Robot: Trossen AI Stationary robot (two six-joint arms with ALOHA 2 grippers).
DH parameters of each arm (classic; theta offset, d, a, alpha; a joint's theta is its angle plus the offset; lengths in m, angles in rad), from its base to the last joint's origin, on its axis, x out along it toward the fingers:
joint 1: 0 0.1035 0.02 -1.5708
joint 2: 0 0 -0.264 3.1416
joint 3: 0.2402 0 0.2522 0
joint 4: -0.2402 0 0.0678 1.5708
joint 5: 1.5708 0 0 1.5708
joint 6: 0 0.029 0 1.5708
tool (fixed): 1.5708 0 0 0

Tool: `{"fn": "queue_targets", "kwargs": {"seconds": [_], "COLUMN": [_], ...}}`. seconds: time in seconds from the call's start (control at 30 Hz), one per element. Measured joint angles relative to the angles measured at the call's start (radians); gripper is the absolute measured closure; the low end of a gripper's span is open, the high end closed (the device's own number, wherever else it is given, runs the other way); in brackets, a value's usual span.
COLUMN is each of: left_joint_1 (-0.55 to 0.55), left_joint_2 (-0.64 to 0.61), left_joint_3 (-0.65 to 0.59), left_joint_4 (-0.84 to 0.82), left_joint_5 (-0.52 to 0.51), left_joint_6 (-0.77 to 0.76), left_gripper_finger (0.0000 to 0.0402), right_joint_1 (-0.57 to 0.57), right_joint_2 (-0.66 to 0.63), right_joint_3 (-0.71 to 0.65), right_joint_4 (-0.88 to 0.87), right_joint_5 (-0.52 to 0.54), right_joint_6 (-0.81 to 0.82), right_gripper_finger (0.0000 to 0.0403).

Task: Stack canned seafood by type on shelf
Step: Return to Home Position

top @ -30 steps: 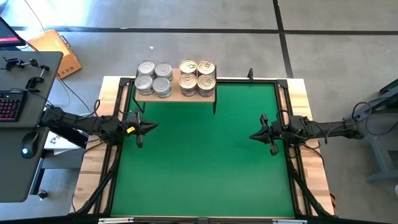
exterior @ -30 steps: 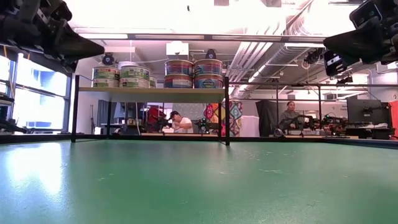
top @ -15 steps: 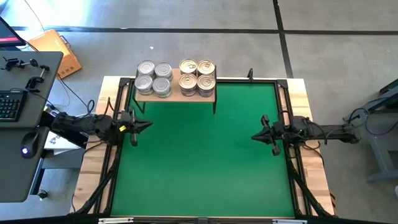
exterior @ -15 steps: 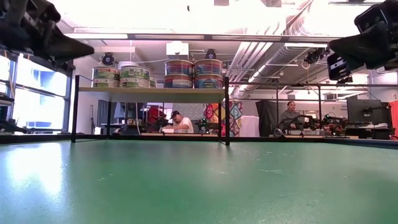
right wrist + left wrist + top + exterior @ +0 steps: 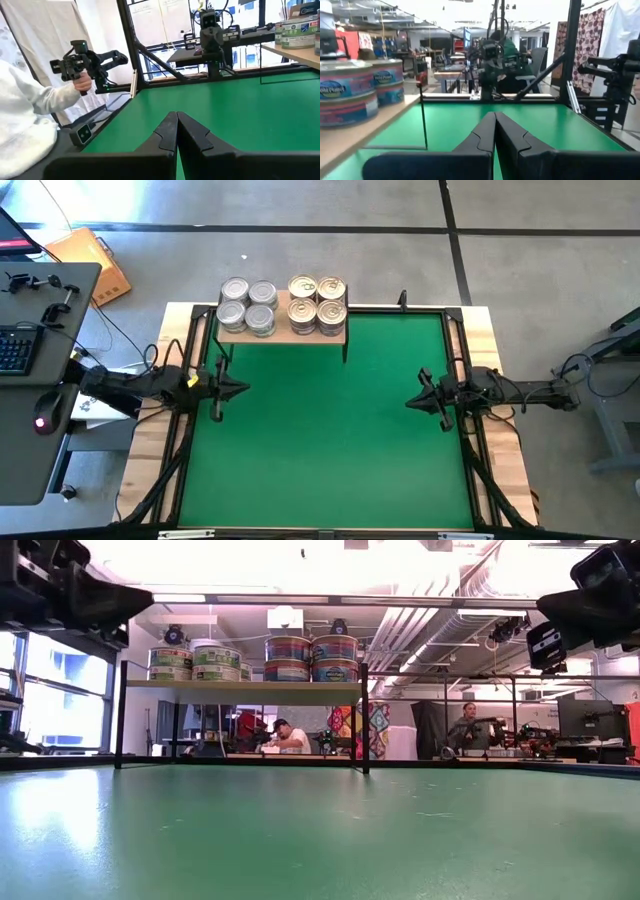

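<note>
The shelf (image 5: 283,322) stands at the far edge of the green mat on thin black legs. On it, silver-lidded cans (image 5: 248,304) are stacked in a block on the left and gold-lidded cans (image 5: 317,301) on the right. The low view shows both blocks two cans high, silver (image 5: 195,664) and gold (image 5: 310,657). My left gripper (image 5: 243,389) hovers shut at the mat's left edge, and its wrist view shows the fingers (image 5: 495,120) together. My right gripper (image 5: 408,402) hovers shut at the right edge (image 5: 177,117). Both are empty and well above the mat.
The green mat (image 5: 330,440) is ringed by a black frame (image 5: 470,450) on pale wood. A desk with a keyboard (image 5: 15,352) stands left of the table. In the right wrist view a person's hand holds a device (image 5: 80,65) beyond the table.
Both grippers have drawn back a little, each toward its own side edge of the table, the left one more than the right. Both stay shut. The cans and shelf have not moved.
</note>
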Motion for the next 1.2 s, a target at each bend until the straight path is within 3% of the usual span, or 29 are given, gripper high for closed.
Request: {"fn": "queue_targets", "kwargs": {"seconds": [0.13,0.3,0.73,1.2], "left_joint_1": [0.122,0.225,0.252,0.252], "left_joint_2": [0.0,0.001,0.001,0.001], "left_joint_3": [0.0,0.0,0.0,0.0], "left_joint_4": [-0.008,-0.062,-0.11,-0.111], "left_joint_5": [0.148,0.223,0.188,0.188], "left_joint_6": [-0.018,-0.063,0.001,0.001], "left_gripper_finger": [0.0401,0.0401,0.0401,0.0402], "right_joint_1": [0.0,-0.001,-0.02,-0.02], "right_joint_2": [-0.009,-0.009,0.009,0.009], "right_joint_3": [0.0,0.0,0.0,0.0], "right_joint_4": [0.02,0.002,-0.035,-0.036], "right_joint_5": [0.012,0.196,0.241,0.241], "right_joint_6": [0.029,0.011,-0.11,-0.093], "right_gripper_finger": [0.0403,0.0403,0.0403,0.0403]}}
